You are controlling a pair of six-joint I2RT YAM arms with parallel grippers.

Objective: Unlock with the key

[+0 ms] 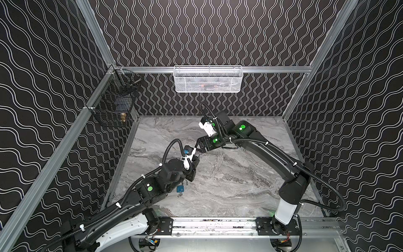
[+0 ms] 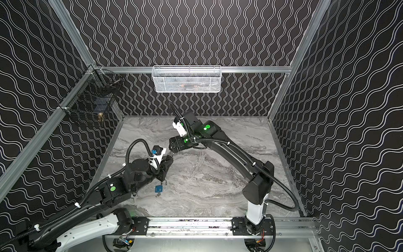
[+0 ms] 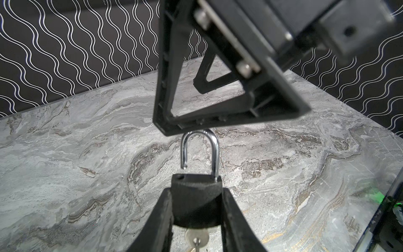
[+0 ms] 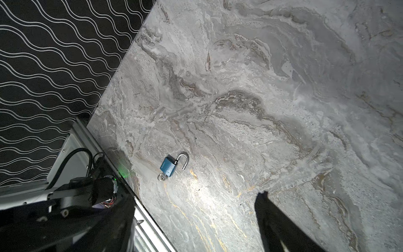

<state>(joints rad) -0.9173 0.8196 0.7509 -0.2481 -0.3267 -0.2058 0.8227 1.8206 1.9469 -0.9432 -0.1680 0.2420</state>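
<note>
Blue square-bodied padlock (image 1: pixel 180 189) with a chrome shackle lies flat on the grey marble-patterned desk (image 1: pixel 239 187). It is closer to the silver front rail (image 1: pixel 218 224) than either pair of jaws, and sits just on the near side of the left jaws in both top views. Its shackle is swung open and a small silver key (image 4: pixel 161 176) sticks out of its base. Nothing grips it. The black left arm (image 1: pixel 152 187) hides the desk right beside it.

Farther in, the left jaws are partly closed on a second, dark-bodied padlock (image 3: pixel 196 194), pinching its body at both sides. Its chrome shackle points away from them, and one leg stands out of the body, so it is open. The body sits in shadow and reads black, so its true colour cannot be told. A round silver key head (image 3: pixel 197 236) shows under it, cut off by the frame edge. In both top views the white wrist camera mount (image 1: pixel 188 161) hides almost all of this padlock.

Just beyond that shackle, the right jaws stand wide apart and hold nothing. A corner of one overlaps the shackle's top in the left wrist view, but contact cannot be told. In the right wrist view only one tip shows clearly.

Far beyond both pairs of jaws, a white mesh basket (image 1: pixel 207 79) hangs on the back rail, its contents a blur. Left of the left jaws and farther back, a black wire basket (image 1: pixel 113 102) holds a small brass-coloured object (image 1: pixel 123 116), too small to identify.
</note>
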